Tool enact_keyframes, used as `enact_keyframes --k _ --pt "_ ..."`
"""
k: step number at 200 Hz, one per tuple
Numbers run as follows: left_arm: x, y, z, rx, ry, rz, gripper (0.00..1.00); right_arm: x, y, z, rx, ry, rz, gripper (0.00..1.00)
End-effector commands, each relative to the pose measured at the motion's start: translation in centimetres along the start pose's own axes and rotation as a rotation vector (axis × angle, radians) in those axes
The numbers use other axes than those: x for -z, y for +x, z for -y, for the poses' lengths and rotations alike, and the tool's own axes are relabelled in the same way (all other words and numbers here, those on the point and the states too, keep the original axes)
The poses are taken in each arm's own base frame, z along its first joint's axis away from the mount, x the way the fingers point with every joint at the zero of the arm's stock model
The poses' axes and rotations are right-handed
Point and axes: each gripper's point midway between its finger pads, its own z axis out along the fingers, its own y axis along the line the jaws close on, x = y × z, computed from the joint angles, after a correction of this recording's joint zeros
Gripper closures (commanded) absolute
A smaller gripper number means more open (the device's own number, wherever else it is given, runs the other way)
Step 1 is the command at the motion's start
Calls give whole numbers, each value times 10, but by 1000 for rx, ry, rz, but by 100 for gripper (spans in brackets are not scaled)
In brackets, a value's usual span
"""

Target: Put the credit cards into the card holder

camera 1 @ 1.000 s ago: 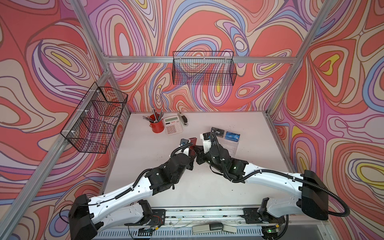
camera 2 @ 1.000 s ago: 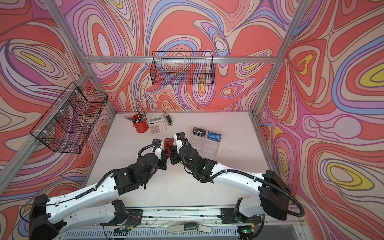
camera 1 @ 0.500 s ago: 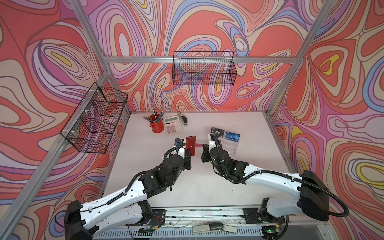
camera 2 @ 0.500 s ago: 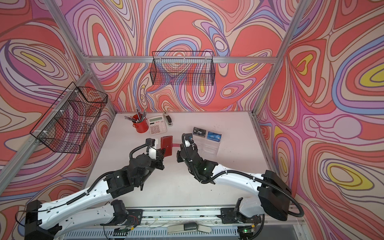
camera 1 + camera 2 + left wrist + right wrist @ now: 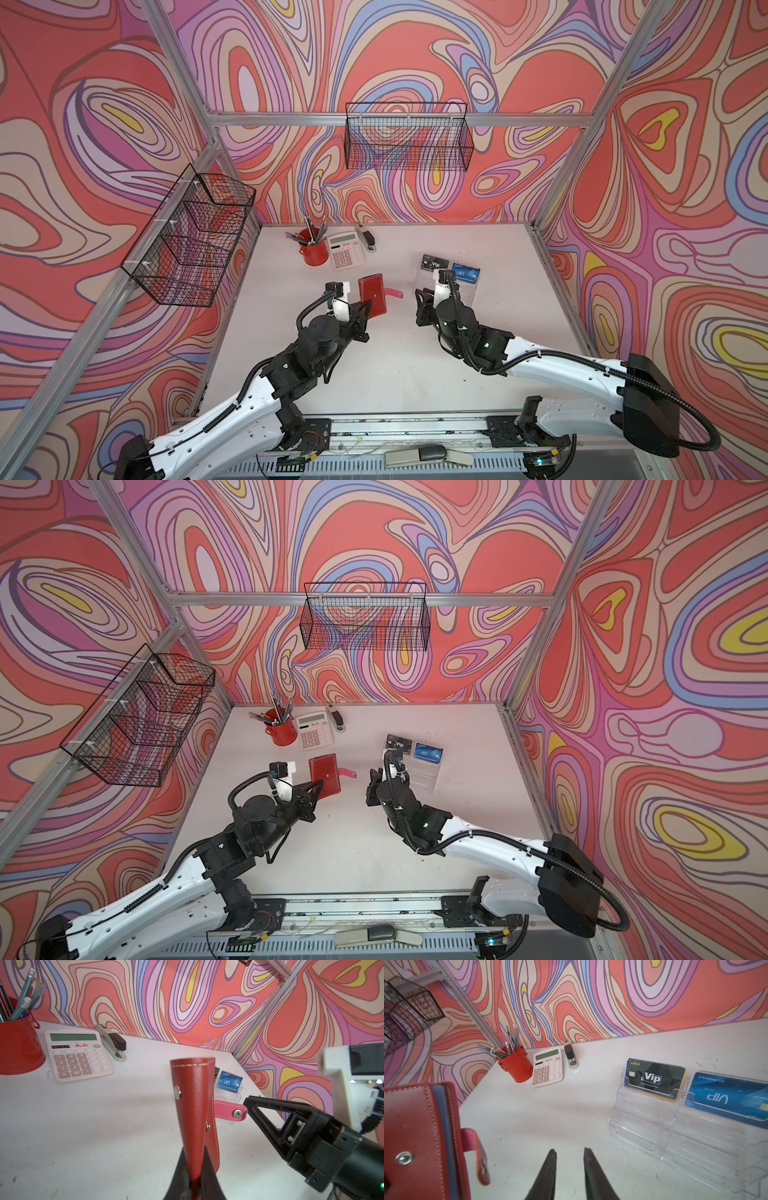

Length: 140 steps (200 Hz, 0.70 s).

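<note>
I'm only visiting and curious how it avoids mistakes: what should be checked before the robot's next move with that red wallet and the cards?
1. Hold on the card holder: ok, the left gripper is shut on one edge.
2. The snap strap undone: ok, it hangs free.
3. Holder opened to a sleeve: not ok, its covers lie together.
4. The right gripper free: ok, jaws apart, nothing between them.
5. Cards reachable: ok, the black card and the blue card stand unobstructed in the clear stand.
</note>
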Motion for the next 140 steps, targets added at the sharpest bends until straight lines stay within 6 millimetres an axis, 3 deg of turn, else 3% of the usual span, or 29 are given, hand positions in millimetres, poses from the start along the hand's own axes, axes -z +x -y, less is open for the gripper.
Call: enact_keyframes --k 1,20,38,76,107,140 --pt "3 -6 -6 62 -5 64 100 -3 -9 10 -111 -64 2 71" --pt "3 -5 -6 68 -8 58 100 -2 -6 11 -145 -128 4 63" --pt "1 -1 1 59 21 18 100 4 -4 -10 -134 -270 8 59" --pt "-4 2 4 116 89 -20 100 13 1 -45 -127 -477 -28 58" --pt "-9 -1 -10 249 138 -34 100 13 6 -56 -134 -543 -56 58" --pt "-5 -6 -10 255 151 -22 100 16 8 -66 -133 -599 -74 58"
